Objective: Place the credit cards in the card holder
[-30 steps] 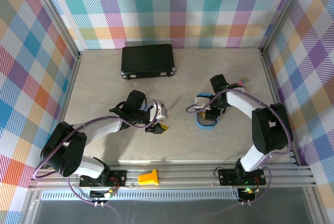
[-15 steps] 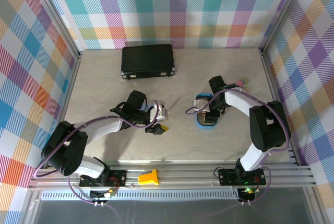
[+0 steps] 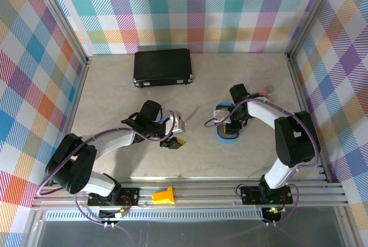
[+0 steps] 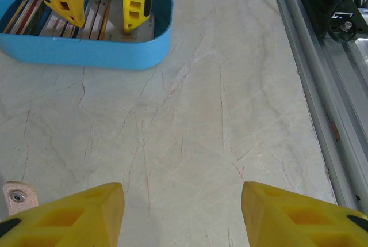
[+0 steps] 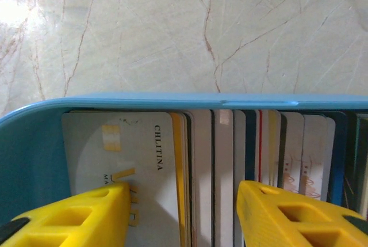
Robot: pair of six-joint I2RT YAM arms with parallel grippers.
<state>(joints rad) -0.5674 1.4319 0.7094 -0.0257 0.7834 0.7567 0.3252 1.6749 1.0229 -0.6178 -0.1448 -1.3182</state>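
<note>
Two robot arms work a marble-patterned bench (image 3: 115, 103) inside a booth walled in bright plaid. The right end effector (image 3: 229, 122) dips into a blue oval tray (image 3: 227, 137) right of centre, where the credit cards (image 5: 115, 155) stand on edge, packed side by side. From the right wrist, its yellow fingers (image 5: 75, 212) stand spread apart over the row. A white card with a gold chip sits by one finger, and grey, yellow-edged and patterned cards fill the gap (image 5: 184, 192) to the other. No card is seen pinched. The left wrist camera looks across at the same scene, with both yellow fingers lowered into the tray (image 4: 86, 51) among the cards (image 4: 100, 19), just inside its near wall.

The left end effector (image 3: 175, 132) hovers near the middle of the bench, well apart from the tray. Its fingers are spread wide with bare bench showing between them (image 4: 181, 192). What appears to be the card holder (image 3: 180, 122) lies just beside it. A salmon-tan corner with a round stud (image 4: 17, 196) shows by one finger, and contact between the two cannot be told. A large black case (image 3: 163, 67) lies closed near the back wall. A small orange-yellow block (image 3: 164, 195) sits on the front rail between the arm bases.
</note>
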